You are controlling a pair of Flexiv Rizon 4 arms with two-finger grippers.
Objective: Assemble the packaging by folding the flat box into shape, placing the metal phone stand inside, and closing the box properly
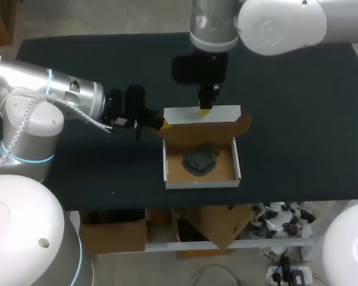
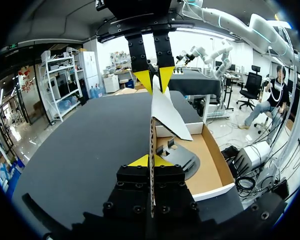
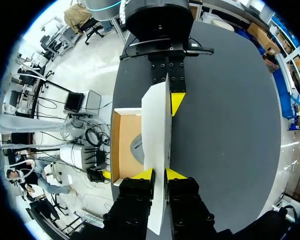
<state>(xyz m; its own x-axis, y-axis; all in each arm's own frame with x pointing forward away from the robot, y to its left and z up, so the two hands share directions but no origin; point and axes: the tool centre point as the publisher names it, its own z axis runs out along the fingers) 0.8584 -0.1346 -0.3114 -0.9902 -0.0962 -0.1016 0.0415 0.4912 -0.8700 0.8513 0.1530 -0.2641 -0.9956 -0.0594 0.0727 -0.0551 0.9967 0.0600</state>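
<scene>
Roughly at the middle of the black table [image 1: 298,119] sits a white cardboard box [image 1: 166,164] with a plain brown inside, its shallow rectangular tray open. A dark grey metal phone stand [image 1: 200,161] lies on the tray floor, near its centre. The lid [image 1: 224,114] stands up from the box's 12 o'clock wall, its white face showing, and a brown tab [image 1: 244,122] juts from its 3 o'clock end. The right end effector [image 1: 205,109] comes in from 12 o'clock and is clenched on the lid's top edge at about its middle. The right wrist view shows the white panel pinched between both yellow tips. The left end effector [image 1: 161,123], at the box's 10 o'clock corner, grasps the lid's brown side flap [image 2: 152,145]. In the left wrist view the flap's thin edge is sandwiched between its fingers [image 2: 140,161].
</scene>
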